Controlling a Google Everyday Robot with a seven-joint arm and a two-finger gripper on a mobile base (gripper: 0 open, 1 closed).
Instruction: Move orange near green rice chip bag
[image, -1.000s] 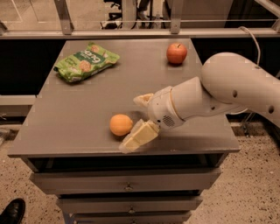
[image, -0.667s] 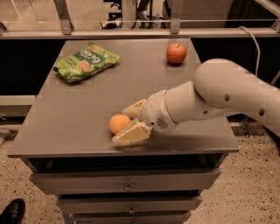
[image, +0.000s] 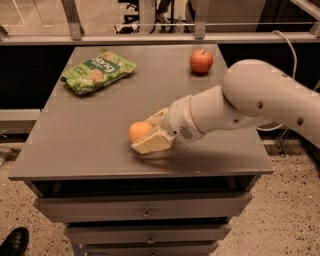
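At the grey table's (image: 85, 135) front, the cream gripper (image: 143, 132) pinches the small round orange (image: 137, 131). The crinkly green chip bag's (image: 97, 70) white writing is too blurry to read.

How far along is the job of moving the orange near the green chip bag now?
Done: the approach; the gripper sits at the small round orange fruit near the grey table's front edge. In hand: taking hold; the fruit rests on the tabletop. Left: carrying it to the crinkly green rice chip bag at the far left corner.
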